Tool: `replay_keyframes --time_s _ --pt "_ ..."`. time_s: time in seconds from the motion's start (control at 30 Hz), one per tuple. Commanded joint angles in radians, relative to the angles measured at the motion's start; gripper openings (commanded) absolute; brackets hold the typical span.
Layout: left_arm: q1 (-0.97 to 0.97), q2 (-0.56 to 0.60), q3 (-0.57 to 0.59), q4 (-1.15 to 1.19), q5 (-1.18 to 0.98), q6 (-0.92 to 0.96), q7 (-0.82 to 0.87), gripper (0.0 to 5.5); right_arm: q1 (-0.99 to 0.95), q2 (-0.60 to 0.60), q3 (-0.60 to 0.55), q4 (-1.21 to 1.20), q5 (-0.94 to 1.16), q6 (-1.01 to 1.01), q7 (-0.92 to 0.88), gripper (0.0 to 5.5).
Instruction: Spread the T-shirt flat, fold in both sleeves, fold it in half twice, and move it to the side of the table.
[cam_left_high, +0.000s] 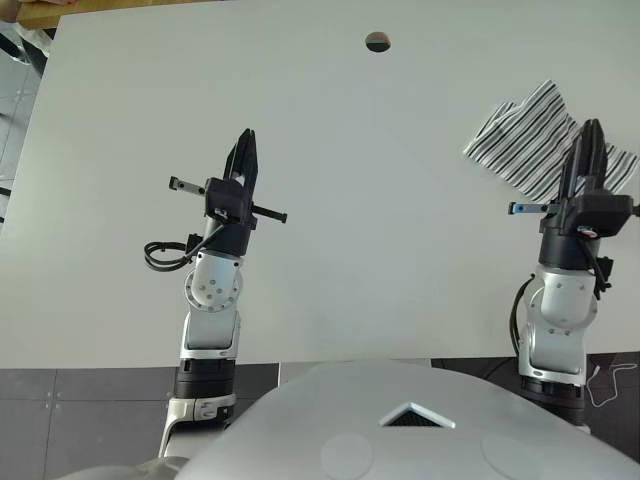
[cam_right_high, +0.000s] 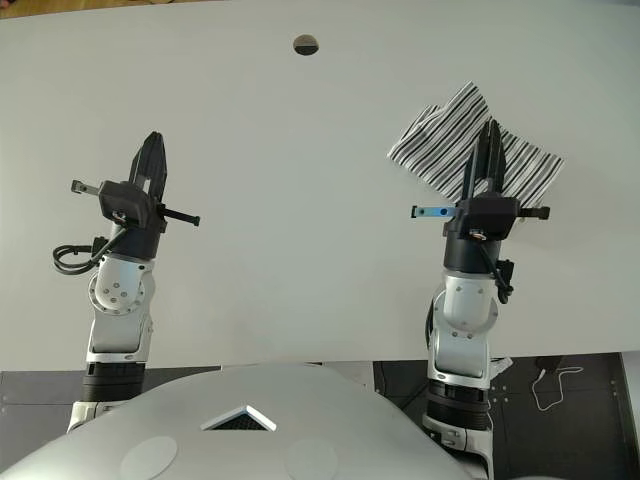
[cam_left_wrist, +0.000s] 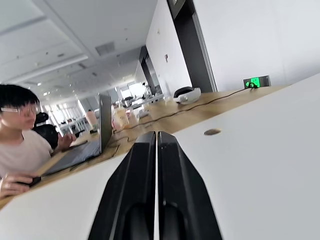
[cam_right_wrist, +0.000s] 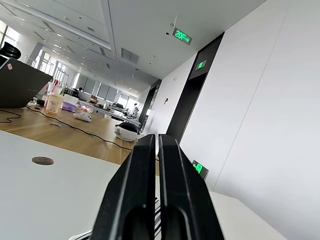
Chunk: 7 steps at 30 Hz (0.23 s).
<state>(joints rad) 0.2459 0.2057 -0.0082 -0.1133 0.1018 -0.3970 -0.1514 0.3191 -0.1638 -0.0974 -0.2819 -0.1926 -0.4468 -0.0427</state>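
**Right hand (cam_right_high: 490, 124) shut and empty by the shirt (cam_right_high: 436, 134)**

Its fingers are pressed together over the shirt; whether they touch it, I cannot tell. Well apart, the left hand (cam_left_high: 247, 135) is also closed, holding nothing. The shirt lies rumpled on the counter's (cam_left_high: 380, 290) right side, a thin, limp, striped cloth. On that smooth white top it could slide, bunch, or slip off if pushed.
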Motion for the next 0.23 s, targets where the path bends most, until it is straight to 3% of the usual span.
replay_keyframes --time_s 0.03,0.23 --pt "0.013 0.016 -0.006 0.019 -0.015 0.038 -0.027 0.1 0.0 0.008 0.015 -0.012 -0.017 0.028 0.006 0.13" --pt "0.053 0.013 0.0 -0.004 -0.007 0.103 -0.02 0.1 -0.006 0.002 0.008 0.038 -0.026 0.128 0.012 0.13"
